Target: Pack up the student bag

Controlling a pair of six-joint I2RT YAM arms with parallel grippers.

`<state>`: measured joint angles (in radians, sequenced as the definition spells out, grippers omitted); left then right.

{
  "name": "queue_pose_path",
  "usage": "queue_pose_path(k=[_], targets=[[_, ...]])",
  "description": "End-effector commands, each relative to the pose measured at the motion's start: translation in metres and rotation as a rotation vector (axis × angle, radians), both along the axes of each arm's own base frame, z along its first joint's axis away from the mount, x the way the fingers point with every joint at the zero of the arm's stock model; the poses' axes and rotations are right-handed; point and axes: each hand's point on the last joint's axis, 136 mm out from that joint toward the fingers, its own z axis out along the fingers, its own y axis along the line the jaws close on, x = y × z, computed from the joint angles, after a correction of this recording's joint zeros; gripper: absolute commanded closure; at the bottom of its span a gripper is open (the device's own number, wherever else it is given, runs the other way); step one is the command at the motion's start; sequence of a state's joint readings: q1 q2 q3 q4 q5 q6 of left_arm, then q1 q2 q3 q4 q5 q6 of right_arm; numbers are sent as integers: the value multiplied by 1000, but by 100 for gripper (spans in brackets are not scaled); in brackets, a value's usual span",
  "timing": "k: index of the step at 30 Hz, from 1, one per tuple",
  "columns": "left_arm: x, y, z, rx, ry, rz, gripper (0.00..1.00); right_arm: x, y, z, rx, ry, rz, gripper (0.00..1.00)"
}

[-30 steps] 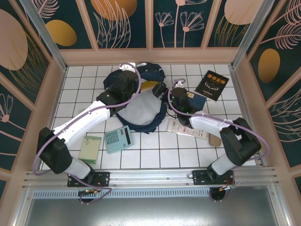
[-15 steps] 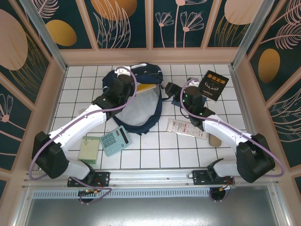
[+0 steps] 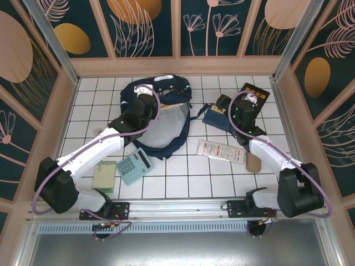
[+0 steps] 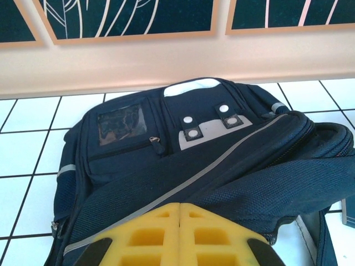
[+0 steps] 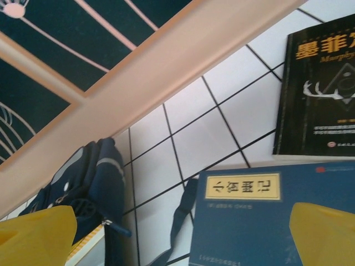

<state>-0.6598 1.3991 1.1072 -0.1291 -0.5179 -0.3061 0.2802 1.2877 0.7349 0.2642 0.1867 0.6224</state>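
The student bag [image 3: 166,91], a navy backpack with a pale stripe, lies at the back centre, its mouth agape and its grey lining [image 3: 165,128] showing. A yellow-edged book [image 3: 176,103] pokes from the mouth. My left gripper [image 3: 145,101] is at the bag's upper-left rim. In the left wrist view its yellow fingers [image 4: 180,224] are pressed together, and the bag [image 4: 166,166] fabric folds meet at their tips. My right gripper [image 3: 224,105] hangs open over a blue book [image 3: 217,116], right of the bag. Nothing is between its fingers [image 5: 39,233].
A black book [image 3: 255,94] lies by the right wall, beside the blue book [image 5: 260,221]. A teal calculator [image 3: 136,164] and a green notepad [image 3: 105,174] sit front left. A white printed packet [image 3: 221,151] and a tan cylinder [image 3: 253,162] lie front right. A bag strap [image 5: 183,216] trails on the tiles.
My right gripper has pulled back from the bag's mouth to the right, over the blue book, and opened wider. The left gripper shifted slightly toward me, still at the rim.
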Motion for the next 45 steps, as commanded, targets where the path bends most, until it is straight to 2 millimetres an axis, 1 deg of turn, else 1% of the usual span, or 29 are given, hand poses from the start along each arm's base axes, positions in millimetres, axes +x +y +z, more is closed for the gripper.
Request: queue_pose_path(k=[1, 10, 13, 15, 19, 21, 26, 28, 30, 32, 36, 42, 43, 45], targets=[[1, 13, 15, -46, -54, 53, 100, 1, -14, -17, -32, 44, -34, 1], [-1, 6, 9, -74, -39, 17, 100, 22, -51, -41, 10, 117, -111, 1], [0, 5, 8, -76, -36, 12, 100, 28, -61, -60, 44, 163, -117, 1], [0, 4, 7, -81, -36, 6, 100, 31, -66, -76, 70, 210, -129, 1], [-1, 2, 7, -87, -35, 1, 100, 33, -67, -105, 98, 288, -133, 1], [-1, 3, 8, -86, -37, 3, 100, 33, -65, -117, 110, 315, -130, 1], [-1, 2, 5, -87, -32, -2, 100, 33, -58, -140, 148, 381, -108, 1], [-1, 1, 3, -88, -29, -1, 100, 30, -56, -148, 164, 402, -106, 1], [0, 1, 1, -87, -28, -1, 100, 27, -47, -152, 182, 404, -73, 2], [0, 1, 1, -86, -28, 0, 100, 25, -33, -153, 190, 405, -33, 2], [2, 0, -1, -85, -23, -2, 100, 18, 0, -151, 181, 411, 53, 2], [3, -2, -4, -84, -17, -2, 100, -3, 55, -137, 151, 402, 196, 2], [4, -2, -5, -84, -16, 0, 100, -7, 63, -133, 135, 398, 219, 4], [4, -3, -6, -84, -13, -3, 100, -12, 69, -123, 100, 379, 232, 4]])
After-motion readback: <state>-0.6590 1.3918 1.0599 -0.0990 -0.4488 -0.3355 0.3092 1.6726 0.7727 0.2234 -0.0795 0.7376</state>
